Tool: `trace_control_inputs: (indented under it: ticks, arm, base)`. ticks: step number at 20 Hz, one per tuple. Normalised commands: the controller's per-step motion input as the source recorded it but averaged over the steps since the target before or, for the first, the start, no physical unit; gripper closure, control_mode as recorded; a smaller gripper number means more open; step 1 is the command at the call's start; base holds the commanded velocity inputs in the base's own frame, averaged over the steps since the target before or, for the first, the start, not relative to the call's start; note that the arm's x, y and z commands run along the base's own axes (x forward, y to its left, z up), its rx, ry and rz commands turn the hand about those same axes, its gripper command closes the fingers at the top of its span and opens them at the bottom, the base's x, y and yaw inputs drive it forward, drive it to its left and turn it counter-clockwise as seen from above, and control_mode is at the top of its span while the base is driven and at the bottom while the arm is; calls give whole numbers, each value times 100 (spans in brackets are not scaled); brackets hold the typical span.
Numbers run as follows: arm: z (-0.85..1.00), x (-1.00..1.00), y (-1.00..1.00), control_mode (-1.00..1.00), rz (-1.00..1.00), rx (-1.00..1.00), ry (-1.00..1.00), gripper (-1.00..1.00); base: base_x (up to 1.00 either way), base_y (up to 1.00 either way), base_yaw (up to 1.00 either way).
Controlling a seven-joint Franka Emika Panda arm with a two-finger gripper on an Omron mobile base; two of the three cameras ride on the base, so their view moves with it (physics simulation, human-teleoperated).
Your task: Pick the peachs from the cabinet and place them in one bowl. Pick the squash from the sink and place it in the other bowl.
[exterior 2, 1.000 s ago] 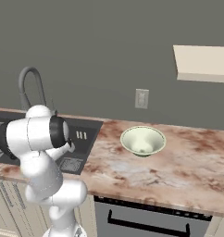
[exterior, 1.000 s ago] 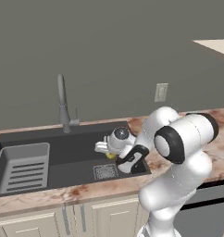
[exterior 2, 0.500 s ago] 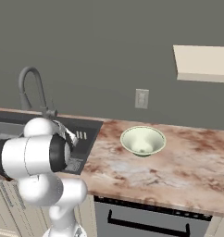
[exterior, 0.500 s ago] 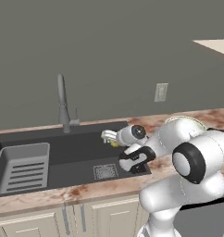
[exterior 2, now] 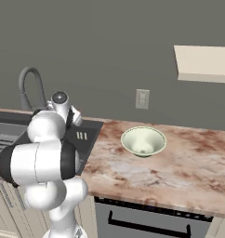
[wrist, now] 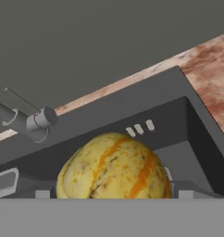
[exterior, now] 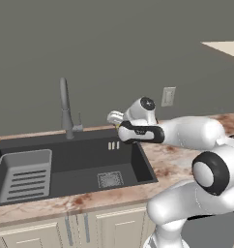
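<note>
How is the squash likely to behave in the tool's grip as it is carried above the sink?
The squash looks round and smooth-skinned, so it may slip or turn between the fingers. It seems firm, unlikely to deform. It looks bulky beside the tool, so the hold is probably shallow. If set on the marble counter, it would likely roll.

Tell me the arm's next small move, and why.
Probably swing sideways toward the bowl on the counter. The hand view shows the squash held in the gripper, raised above the sink, and the bowl sits empty past the sink's edge.
</note>
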Motion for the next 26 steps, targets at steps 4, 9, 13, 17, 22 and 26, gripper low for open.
trace_control_inputs:
  ticks: [4, 9, 13, 17, 22, 26]
  arm:
    - [97, 73, 2, -100, 0, -12, 33, 100]
    - [50, 16, 19, -100, 0, -24, 30, 100]
    - [2, -51, 0, -100, 0, -8, 7, 100]
    - [-27, -52, -3, -100, 0, 0, 0, 100]
    - [-46, -44, -43, -100, 0, 0, -6, 100]
    - [-35, -11, -75, -100, 0, 0, -6, 100]
  base:
    - [0, 0, 0]
    - [0, 0, 0]
    - [0, 0, 0]
    - [0, 0, 0]
    - [0, 0, 0]
    - [0, 0, 0]
